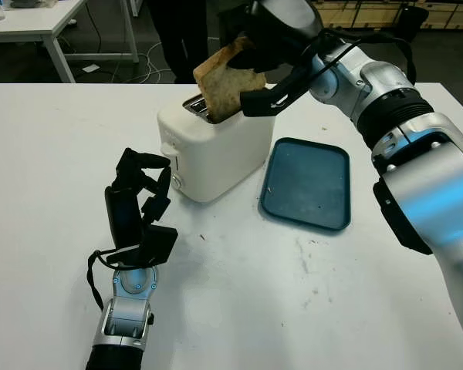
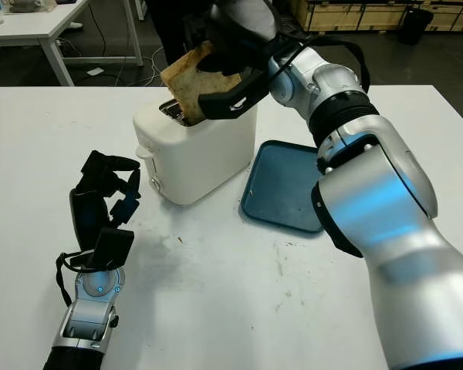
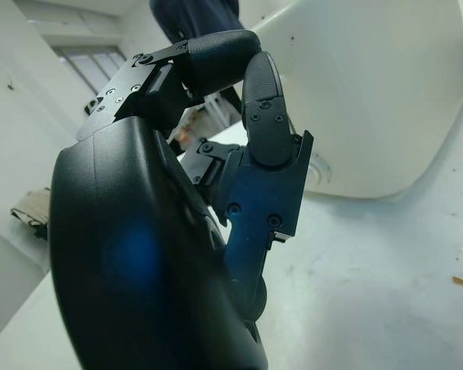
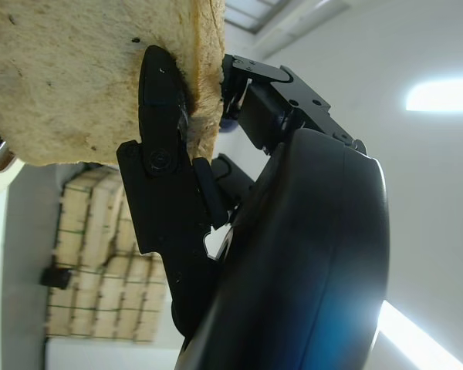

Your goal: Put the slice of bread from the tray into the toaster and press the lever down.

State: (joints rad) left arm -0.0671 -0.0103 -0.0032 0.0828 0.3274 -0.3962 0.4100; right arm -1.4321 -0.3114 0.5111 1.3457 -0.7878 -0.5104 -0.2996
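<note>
My right hand (image 1: 256, 77) is shut on a toasted-looking slice of bread (image 1: 224, 89), holding it tilted over the white toaster (image 1: 216, 150). The slice's lower corner sits in the toaster's top slot. In the right wrist view, a black finger (image 4: 166, 154) presses against the bread (image 4: 69, 69). The toaster's lever (image 1: 167, 149) is on its left end, near the top. The blue tray (image 1: 309, 185) lies bare to the right of the toaster. My left hand (image 1: 143, 200) is held upright above the table left of the toaster, with its fingers curled and nothing in it.
A person in dark clothes (image 1: 177, 31) stands behind the table's far edge. Another white table (image 1: 31, 23) is at the back left, with cables on the floor near it. Small crumbs dot the white table (image 1: 293, 293) in front of the tray.
</note>
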